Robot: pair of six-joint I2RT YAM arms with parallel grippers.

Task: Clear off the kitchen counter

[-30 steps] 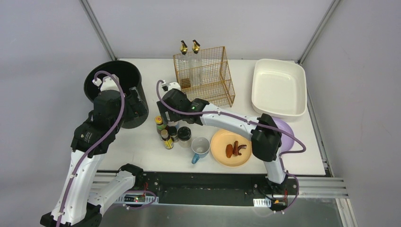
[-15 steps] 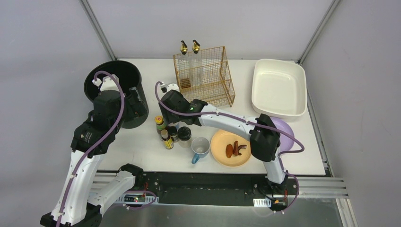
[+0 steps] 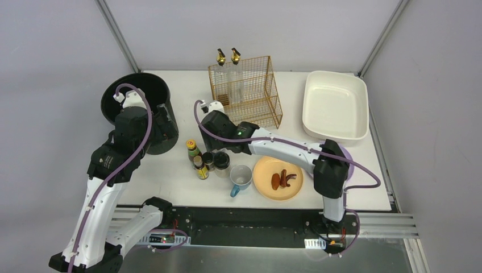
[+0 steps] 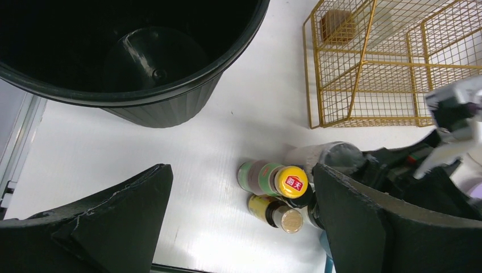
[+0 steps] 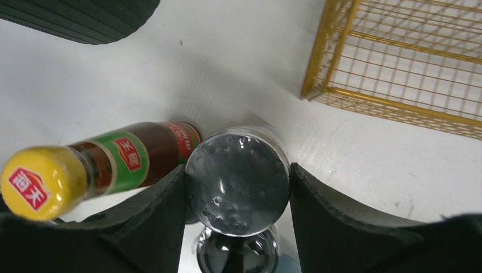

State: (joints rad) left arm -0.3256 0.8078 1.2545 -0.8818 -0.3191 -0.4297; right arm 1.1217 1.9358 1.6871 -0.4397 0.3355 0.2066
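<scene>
On the white kitchen counter (image 3: 170, 179) stands a cluster of bottles and jars. In the right wrist view my right gripper (image 5: 237, 170) is shut on a clear jar with a black lid (image 5: 237, 185), a finger pressed against each side. Beside it stand a yellow-capped sauce bottle (image 5: 108, 162) and a second black-lidded jar (image 5: 239, 256). My left gripper (image 4: 241, 170) hangs open above the counter next to the black bin (image 4: 142, 74), nothing between its fingers. Below it stand the yellow-capped bottle (image 4: 284, 181) and a gold-capped bottle (image 4: 281, 215).
A gold wire rack (image 3: 247, 94) holding two oil bottles stands at the back. A cream tub (image 3: 335, 105) sits back right. A blue-handled mug (image 3: 241, 177), an orange plate (image 3: 261, 170) with brown food and a purple dish (image 3: 348, 162) lie near the front.
My right gripper has narrowed onto the black-lidded jar, and its wrist has shifted slightly right. The left arm has barely moved.
</scene>
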